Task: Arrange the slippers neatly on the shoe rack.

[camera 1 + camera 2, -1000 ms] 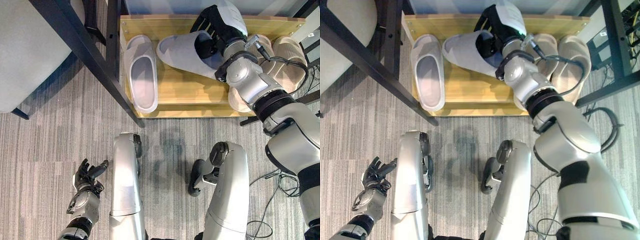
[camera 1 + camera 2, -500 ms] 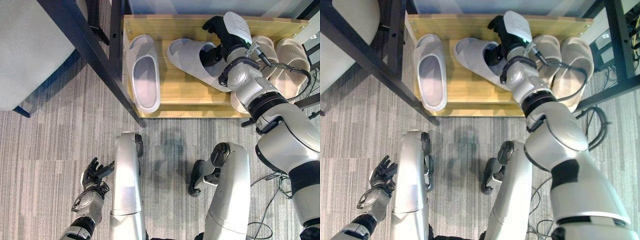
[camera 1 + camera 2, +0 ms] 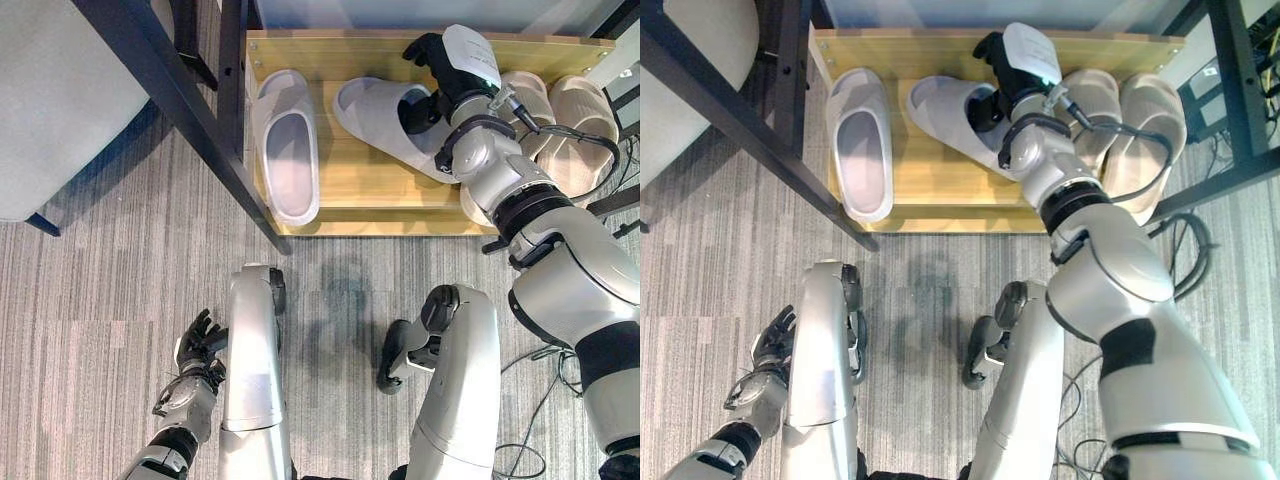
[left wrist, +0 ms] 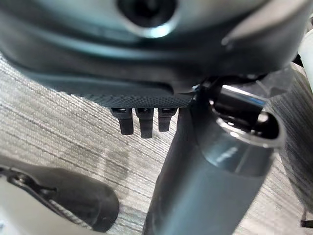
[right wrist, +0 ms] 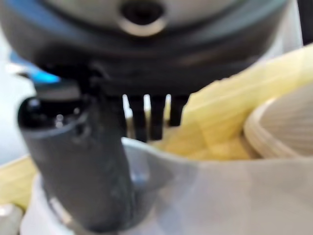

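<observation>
Right hand (image 3: 447,75) releases the angled grey slipper (image 3: 385,112), thumb inside, on the wooden shoe rack (image 3: 360,185). Left hand (image 3: 193,352) relaxed, empty, over the carpet (image 3: 90,300).

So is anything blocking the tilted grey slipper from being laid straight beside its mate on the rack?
Nothing visible. The right robot hand is letting go of the tilted grey slipper, thumb inside its opening. Bare shelf lies between it and the straight grey slipper. The beige slippers sit on its other side.

L hand (image 4: 146,98) over grey carpet (image 4: 58,122), fingers (image 4: 142,125) straight, holding nothing.
</observation>
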